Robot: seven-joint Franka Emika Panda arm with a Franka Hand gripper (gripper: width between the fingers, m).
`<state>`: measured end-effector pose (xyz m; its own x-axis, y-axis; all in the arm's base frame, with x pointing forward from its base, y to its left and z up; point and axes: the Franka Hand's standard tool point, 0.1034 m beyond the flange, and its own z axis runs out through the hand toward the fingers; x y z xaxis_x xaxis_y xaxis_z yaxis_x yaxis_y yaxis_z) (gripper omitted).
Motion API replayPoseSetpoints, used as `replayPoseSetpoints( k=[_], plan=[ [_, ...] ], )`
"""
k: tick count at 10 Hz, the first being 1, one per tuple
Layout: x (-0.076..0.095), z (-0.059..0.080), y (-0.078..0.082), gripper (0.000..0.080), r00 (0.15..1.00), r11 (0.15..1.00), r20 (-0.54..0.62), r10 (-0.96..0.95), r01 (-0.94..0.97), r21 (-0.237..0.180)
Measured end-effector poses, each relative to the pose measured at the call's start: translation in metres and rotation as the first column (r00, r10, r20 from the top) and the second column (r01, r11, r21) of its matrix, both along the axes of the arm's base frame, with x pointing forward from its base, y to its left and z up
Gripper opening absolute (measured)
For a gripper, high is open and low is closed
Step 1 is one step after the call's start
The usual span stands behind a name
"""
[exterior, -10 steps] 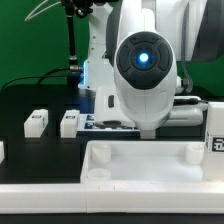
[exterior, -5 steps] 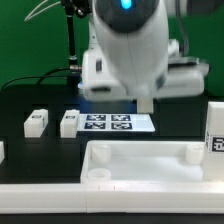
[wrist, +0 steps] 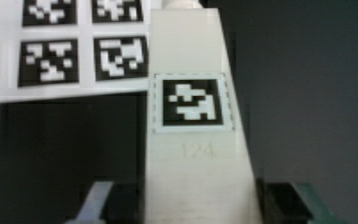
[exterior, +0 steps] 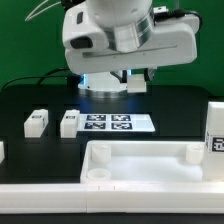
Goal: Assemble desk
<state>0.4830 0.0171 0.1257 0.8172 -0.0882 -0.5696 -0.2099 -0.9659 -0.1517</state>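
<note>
The hand [wrist: 194, 200] is clamped on a white square gripped leg [wrist: 194, 120]. Its fingers [wrist: 101, 200] sit tight against two opposite sides, and the leg runs away from the wrist camera with a black-and-white tag on the face that shows. Past the leg's far end lies the marker board [exterior: 118, 123]. In the exterior view the arm [exterior: 120, 30] hangs high above the marker board, its bulky white wrist turned toward the exterior view's right, well clear of the black surface [exterior: 40, 95].

Nearest the exterior camera, in front of the marker board, lies the white tabletop [exterior: 140, 146], rim up, with round corner sockets showing. A tall leg [exterior: 215, 130] with a tag stands to the exterior view's right of the marker board. Two short legs [exterior: 37, 122] lie just to its left, side by side but apart. Behind the marker board hangs a green backdrop [exterior: 30, 50].
</note>
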Motion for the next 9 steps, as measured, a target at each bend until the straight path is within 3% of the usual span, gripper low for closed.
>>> replayPoseSetpoints(
  k=[2, 4, 5, 6, 9],
  plan=[
    [0.014, 0.005, -0.005, 0.0289, 0.995, 1.000, 0.103, -0.016, 0.018, -0.018],
    [0.067, 0.035, -0.031, 0.0289, 0.964, 0.998, 0.256, -0.067, 0.070, -0.002],
    [0.083, 0.044, -0.047, 0.0289, 0.928, 0.997, 0.367, -0.059, 0.071, -0.018],
    [0.080, 0.049, -0.050, 0.0289, 0.902, 0.996, 0.426, -0.064, 0.085, -0.030],
    [0.085, 0.045, -0.054, 0.0290, 0.817, 0.989, 0.574, -0.056, 0.123, -0.079]
  ],
)
